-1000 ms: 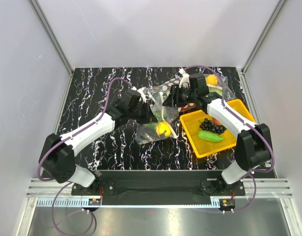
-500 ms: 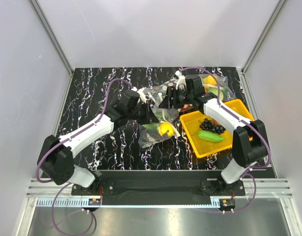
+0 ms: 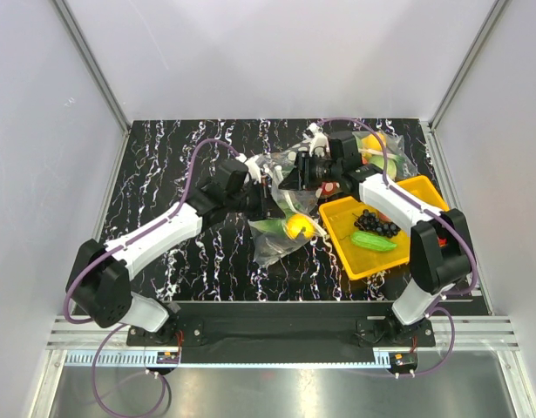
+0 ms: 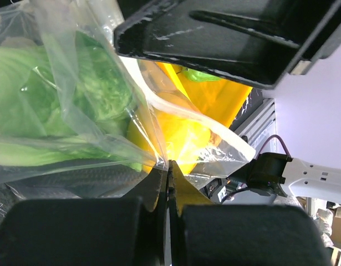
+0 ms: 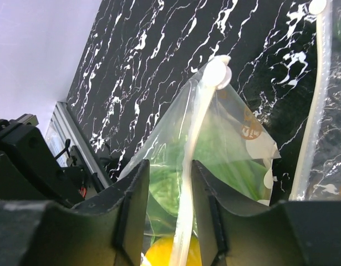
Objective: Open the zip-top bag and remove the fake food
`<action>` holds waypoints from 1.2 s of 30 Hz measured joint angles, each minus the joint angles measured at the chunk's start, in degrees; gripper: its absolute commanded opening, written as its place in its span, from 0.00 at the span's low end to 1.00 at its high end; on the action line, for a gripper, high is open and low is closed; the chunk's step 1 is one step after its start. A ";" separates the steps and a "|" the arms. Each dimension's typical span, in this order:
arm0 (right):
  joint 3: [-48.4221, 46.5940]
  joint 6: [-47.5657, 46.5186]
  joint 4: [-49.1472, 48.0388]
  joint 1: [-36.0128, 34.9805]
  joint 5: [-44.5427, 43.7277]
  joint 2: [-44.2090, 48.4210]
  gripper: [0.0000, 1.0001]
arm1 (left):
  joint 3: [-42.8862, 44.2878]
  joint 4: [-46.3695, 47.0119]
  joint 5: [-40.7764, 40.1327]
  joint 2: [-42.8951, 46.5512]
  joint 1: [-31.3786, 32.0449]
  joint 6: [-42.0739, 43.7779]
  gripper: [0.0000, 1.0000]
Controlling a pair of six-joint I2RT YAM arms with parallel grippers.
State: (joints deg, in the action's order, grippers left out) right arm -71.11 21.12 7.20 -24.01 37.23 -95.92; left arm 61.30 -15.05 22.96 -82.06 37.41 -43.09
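Observation:
The zip-top bag (image 3: 281, 228) is clear with white dots and hangs between my two grippers over the middle of the table. Inside it are the yellow lemon (image 3: 296, 226) and the green lettuce (image 3: 269, 228); no fish shows. My left gripper (image 3: 262, 193) is shut on the bag's film (image 4: 169, 165), with the lettuce (image 4: 59, 105) and lemon (image 4: 181, 138) just beyond its tips. My right gripper (image 3: 294, 178) is open, and in the right wrist view (image 5: 170, 166) the white zip strip (image 5: 193, 138) runs between its jaws without being squeezed.
A yellow tray (image 3: 424, 196) at the right holds black grapes (image 3: 376, 225) and a cucumber (image 3: 374, 241). Another clear bag with orange and green fruit (image 3: 381, 148) lies behind it. White walls enclose the black marbled table (image 3: 163, 157).
My right gripper has moved left toward the left gripper and now straddles the zip strip. The bag's bottom with the lemon has shifted slightly right.

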 measured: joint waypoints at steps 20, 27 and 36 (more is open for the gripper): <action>2.97 0.15 0.20 0.00 1.36 -0.35 0.00 | -3.52 1.05 -0.72 4.31 0.17 0.79 0.68; 6.51 -0.15 2.32 0.00 1.29 6.19 0.00 | -6.23 1.84 -2.01 9.70 -2.01 0.83 0.85; 9.97 0.17 4.04 -0.02 1.38 13.40 0.00 | -10.05 5.53 -2.10 12.57 -10.10 1.07 0.82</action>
State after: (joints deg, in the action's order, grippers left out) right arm -61.14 21.30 11.25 -24.03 38.61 -82.52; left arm 51.24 -9.52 20.86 -69.49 27.31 -42.02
